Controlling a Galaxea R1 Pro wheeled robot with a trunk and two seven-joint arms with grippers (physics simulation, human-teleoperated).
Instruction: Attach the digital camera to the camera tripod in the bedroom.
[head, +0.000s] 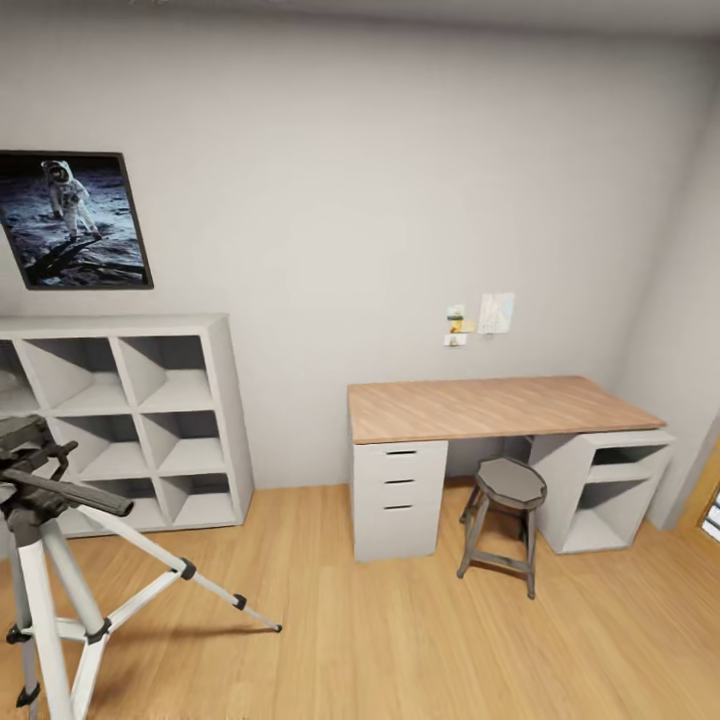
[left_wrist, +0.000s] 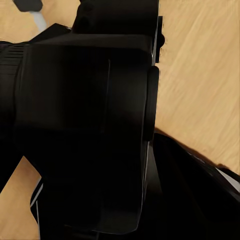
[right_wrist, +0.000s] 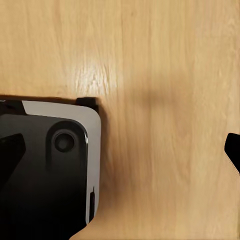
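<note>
Head view had camera tripod (head: 45, 560) at lower left on light wood floor (head: 400, 620), black head and pan handle on top, cube shelf (head: 130, 420) right behind it. Desk (head: 490, 405) against far wall, grey stool (head: 508, 520) tucked in front, astronaut poster (head: 72, 220) above shelf. Left wrist view was mostly big black shape, probably digital camera (left_wrist: 85, 125), too close to be sure. Couldn't tell either gripper's state.

Camera tripod (head: 50, 560) before the cube shelf (head: 125, 420), desk (head: 490, 405) rightward, stool (head: 505, 520) before it
</note>
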